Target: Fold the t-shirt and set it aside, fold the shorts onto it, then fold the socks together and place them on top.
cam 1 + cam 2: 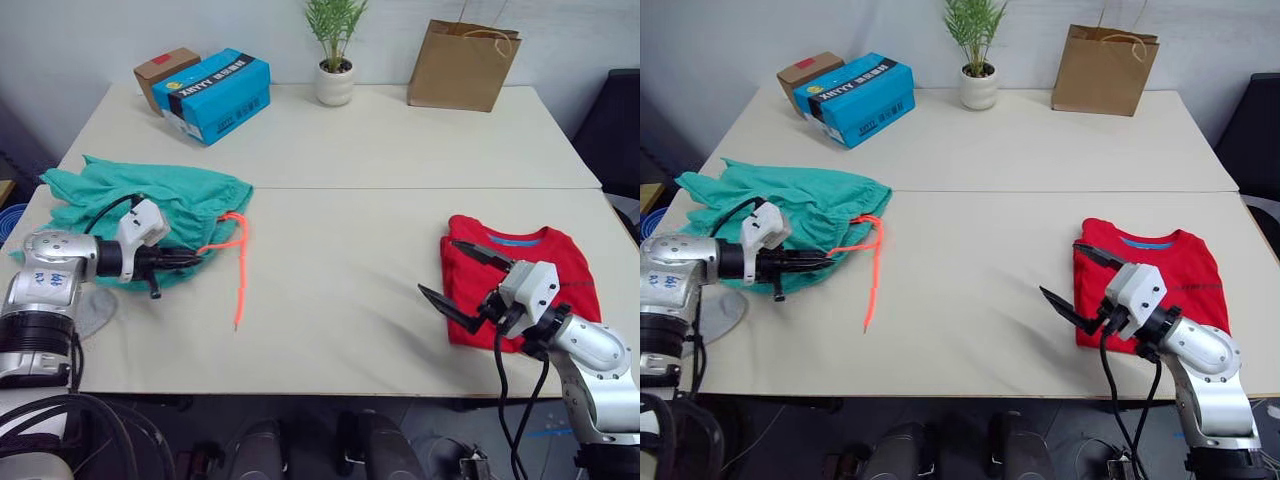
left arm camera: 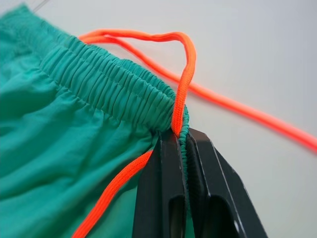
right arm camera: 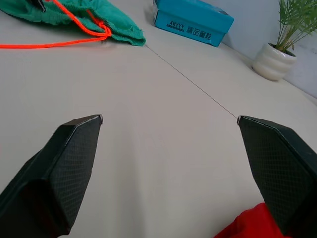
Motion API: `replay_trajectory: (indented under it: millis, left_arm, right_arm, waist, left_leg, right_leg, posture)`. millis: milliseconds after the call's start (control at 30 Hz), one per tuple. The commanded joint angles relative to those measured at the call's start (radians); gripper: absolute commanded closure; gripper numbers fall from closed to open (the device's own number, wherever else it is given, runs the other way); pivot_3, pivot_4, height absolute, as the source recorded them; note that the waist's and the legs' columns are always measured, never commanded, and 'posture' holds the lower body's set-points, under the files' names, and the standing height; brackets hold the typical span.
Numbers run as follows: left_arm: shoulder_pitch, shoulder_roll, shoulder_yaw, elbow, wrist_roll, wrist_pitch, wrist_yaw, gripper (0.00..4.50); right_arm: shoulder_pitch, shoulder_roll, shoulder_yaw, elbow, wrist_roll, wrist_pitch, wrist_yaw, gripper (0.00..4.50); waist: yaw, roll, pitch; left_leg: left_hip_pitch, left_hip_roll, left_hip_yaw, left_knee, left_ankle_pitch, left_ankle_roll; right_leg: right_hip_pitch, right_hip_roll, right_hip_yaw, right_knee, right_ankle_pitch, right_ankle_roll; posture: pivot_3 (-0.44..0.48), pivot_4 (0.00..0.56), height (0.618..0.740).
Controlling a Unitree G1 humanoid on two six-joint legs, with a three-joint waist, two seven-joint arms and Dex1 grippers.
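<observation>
Pinching the elastic waistband of the shorts (image 2: 74, 129) is my left gripper (image 2: 181, 141), fingers closed tight on the gathered hem right where the orange drawstring (image 1: 238, 270) loops out and trails across the table (image 1: 340, 300) toward the front edge. From that grip the teal fabric spreads back in a loose, rumpled heap at the table's left side, not yet folded. Over on my right, the right gripper (image 1: 460, 275) hangs spread wide with nothing between its fingers, at the near left edge of the t-shirt (image 1: 540, 270), which lies folded into a neat red rectangle at the right side of the table. So I judge the shirt step finished, the shorts fold only starting, and the socks untouched; I cannot make them out with certainty.
</observation>
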Motion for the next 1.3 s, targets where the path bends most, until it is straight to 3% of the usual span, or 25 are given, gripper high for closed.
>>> replay_trajectory:
  millis: [33,233,467,633,767,967,1100,1200,1300]
  left_arm:
    - [-0.049,-0.095,-0.040,-0.185,-0.073,0.046,-0.034,4.48]
    - [-0.049,-0.296,-0.203,-0.332,-0.065,0.088,-0.047,4.48]
    - [-0.077,-0.521,-0.355,-0.216,0.050,0.011,0.049,4.48]
    - [-0.056,-0.579,-0.327,-0.282,0.018,0.049,0.109,3.14]
    - [0.007,-0.516,-0.238,-0.440,-0.055,0.078,0.116,1.90]
    - [0.109,-0.361,-0.091,-0.654,-0.220,0.249,0.106,0.02]
    - [0.276,-0.185,0.099,-0.755,-0.259,0.248,0.108,0.01]
    - [0.479,-0.037,0.166,-0.705,-0.143,0.018,0.014,0.01]
    - [0.589,0.022,0.241,-0.706,-0.125,-0.068,0.017,0.01]
  right_arm:
    - [-0.012,-0.036,-0.044,0.020,0.009,-0.021,0.021,0.00]
    - [-0.009,-0.075,-0.043,0.035,-0.017,-0.010,0.025,0.00]
    - [0.032,-0.098,-0.061,-0.012,0.019,0.118,-0.015,0.00]
    - [0.092,-0.115,-0.066,-0.051,0.017,0.149,0.007,0.00]
    - [0.073,-0.125,-0.043,-0.029,0.017,0.129,0.050,0.00]
    - [0.017,-0.103,-0.027,0.007,0.035,0.029,0.130,0.00]
    - [-0.044,-0.171,0.055,-0.090,0.070,0.130,0.218,0.00]
    - [-0.097,-0.166,0.168,-0.066,-0.019,0.118,0.234,0.00]
    - [-0.143,-0.160,0.250,-0.014,-0.095,0.077,0.258,0.00]
  waist:
    - [0.004,-0.001,0.000]
    - [0.001,-0.001,0.000]
    - [0.000,-0.002,0.000]
    - [-0.002,-0.002,0.000]
    - [-0.008,-0.002,0.000]
    - [-0.011,-0.002,0.000]
    - [-0.028,-0.002,0.000]
    - [-0.032,-0.003,0.000]
    - [-0.022,-0.003,0.000]
  left_leg:
    - [0.000,0.000,0.000,0.000,0.000,0.000]
    - [0.001,-0.001,0.002,0.001,0.001,0.000]
    - [0.009,0.001,0.008,-0.001,0.001,0.000]
    - [0.010,0.002,0.009,-0.002,0.000,-0.001]
    - [0.011,0.003,0.009,-0.003,0.000,-0.001]
    - [0.011,0.004,0.009,-0.003,0.000,-0.002]
    - [0.012,0.005,0.010,-0.003,-0.001,-0.003]
    - [0.013,0.007,0.010,-0.004,-0.002,-0.005]
    - [0.011,0.008,0.011,-0.004,-0.006,0.000]
  right_leg:
    - [0.000,0.000,0.001,0.000,0.000,0.000]
    - [0.001,0.001,0.004,0.000,0.000,0.002]
    - [0.003,0.006,0.014,0.001,0.000,0.002]
    - [0.003,0.007,0.015,0.000,0.000,0.002]
    - [0.003,0.008,0.017,0.000,0.000,0.002]
    - [0.003,0.010,0.017,0.000,0.000,0.002]
    - [0.003,0.010,0.018,0.000,0.000,0.002]
    - [0.002,0.012,0.019,-0.001,-0.001,0.001]
    - [0.000,0.012,0.018,-0.001,-0.002,-0.001]
  posture:
    - [0.000,0.150,0.740]
    - [0.000,0.150,0.740]
    - [0.000,0.150,0.740]
    - [0.000,0.150,0.740]
    - [0.000,0.150,0.740]
    - [0.000,0.150,0.740]
    - [0.000,0.150,0.740]
    - [0.000,0.150,0.740]
    - [0.000,0.150,0.740]
